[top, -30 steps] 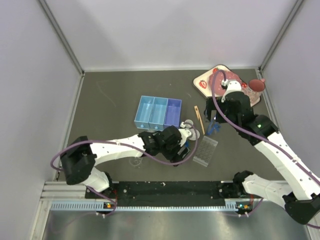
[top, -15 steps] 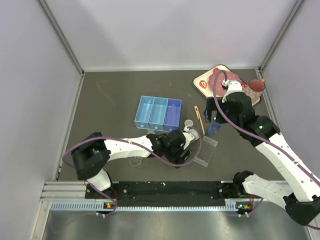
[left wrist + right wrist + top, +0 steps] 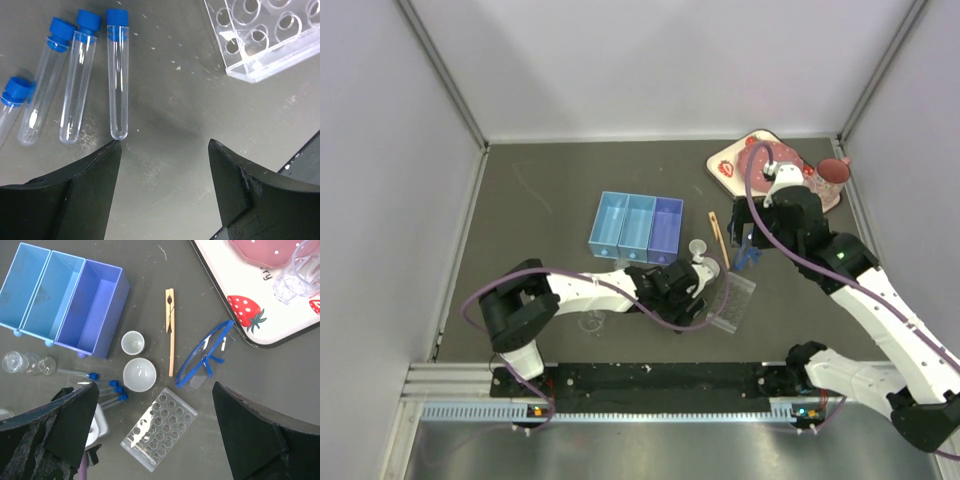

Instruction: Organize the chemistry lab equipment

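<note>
Several clear tubes with blue caps [image 3: 119,75] lie side by side on the dark table. My left gripper [image 3: 165,145] hovers low just past their round ends, open, with only bare table between its fingers; its left fingertip [image 3: 112,150] sits right by the nearest tube's end. The clear well rack [image 3: 270,40] lies to the right. My right gripper [image 3: 155,386] hangs high and wide open above the rack [image 3: 159,435], two small round dishes [image 3: 139,374] and the wooden tongs [image 3: 171,330]. In the top view the left gripper [image 3: 703,283] is beside the rack [image 3: 732,300].
Three joined blue bins [image 3: 636,225] stand left of the dishes. Blue-rimmed safety glasses [image 3: 207,355] lie by the tongs. The strawberry-print tray [image 3: 235,315] with pink plate and glass sits at the back right. Small glass flasks [image 3: 25,362] lie near the bins.
The left arm has swung forward and right, bringing its gripper lower beside the tubes and rack, with the jaws a little narrower. The right arm has stayed put.
</note>
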